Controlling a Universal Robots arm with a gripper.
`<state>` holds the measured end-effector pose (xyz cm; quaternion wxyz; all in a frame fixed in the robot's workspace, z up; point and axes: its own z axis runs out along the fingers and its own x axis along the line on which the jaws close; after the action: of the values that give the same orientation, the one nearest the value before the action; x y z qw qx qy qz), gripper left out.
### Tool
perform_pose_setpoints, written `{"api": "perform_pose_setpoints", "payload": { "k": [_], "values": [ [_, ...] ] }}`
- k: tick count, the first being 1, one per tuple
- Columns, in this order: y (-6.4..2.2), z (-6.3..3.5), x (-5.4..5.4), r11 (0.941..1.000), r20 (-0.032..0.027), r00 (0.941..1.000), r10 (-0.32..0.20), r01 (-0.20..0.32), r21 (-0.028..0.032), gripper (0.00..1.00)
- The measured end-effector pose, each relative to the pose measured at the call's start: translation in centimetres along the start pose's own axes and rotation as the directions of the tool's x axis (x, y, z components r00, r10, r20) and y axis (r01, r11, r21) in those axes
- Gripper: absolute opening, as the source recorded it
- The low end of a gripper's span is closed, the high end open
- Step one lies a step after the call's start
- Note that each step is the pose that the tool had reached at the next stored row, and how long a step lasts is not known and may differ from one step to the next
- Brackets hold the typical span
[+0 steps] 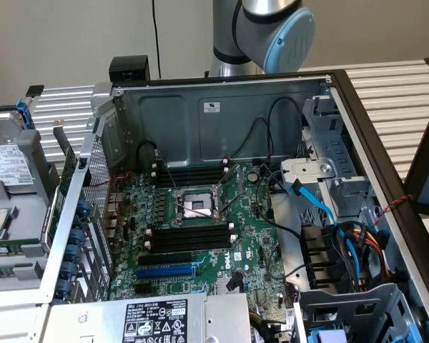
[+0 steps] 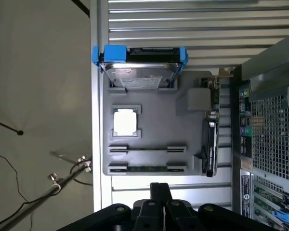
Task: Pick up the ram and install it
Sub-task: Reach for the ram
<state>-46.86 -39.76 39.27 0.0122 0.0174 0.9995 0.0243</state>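
While the fingers [image 2: 160, 193] are shut tight and hold nothing, the ram [image 2: 147, 169] lies in a gray tray [image 2: 156, 118], in the holder nearest the fingers. A hard drive [image 2: 140, 73] and a square chip [image 2: 124, 122] sit in that tray too. The open computer case [image 2: 272, 139] stands just beside the tray.

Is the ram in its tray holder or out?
In: the ram lies in the gray tray's edge holder; the shut gripper holds nothing.
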Motion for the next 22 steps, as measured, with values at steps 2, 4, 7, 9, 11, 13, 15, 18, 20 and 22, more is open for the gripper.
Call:
{"api": "perform_pose_setpoints", "payload": {
  "k": [2,4,7,9,11,13,15,18,20,22],
  "values": [
    [0.0,0.0,0.0,0.9998,-0.0008,0.9998,-0.018,0.018,-0.0004,0.1],
    [-0.01,0.01,0.0,0.9994,-0.0012,0.9994,-0.033,0.033,-0.0008,0.1],
    [0.0,0.01,-0.01,0.9988,-0.0007,0.9988,-0.049,0.049,-0.0013,0.1],
    [-0.01,0.0,-0.01,0.998,0.0015,0.998,-0.063,0.063,-0.0015,0.1],
    [-0.01,0.0,-0.01,0.997,0.0047,0.997,-0.077,0.077,-0.0018,0.1],
    [0.0,0.01,-0.01,0.9959,0.0071,0.9959,-0.091,0.091,-0.0021,0.1],
    [-0.01,0.01,-0.01,0.9941,0.0086,0.9941,-0.109,0.109,-0.0024,0.1],
    [0.0,0.01,0.0,0.9888,0.0091,0.9888,-0.149,0.149,-0.0034,0.1],
    [0.0,0.0,0.0,0.9845,0.0082,0.9845,-0.175,0.175,-0.0041,0.1],
    [-0.01,0.0,0.0,0.9807,0.0076,0.9807,-0.195,0.195,-0.0047,0.1]
  ]
}}
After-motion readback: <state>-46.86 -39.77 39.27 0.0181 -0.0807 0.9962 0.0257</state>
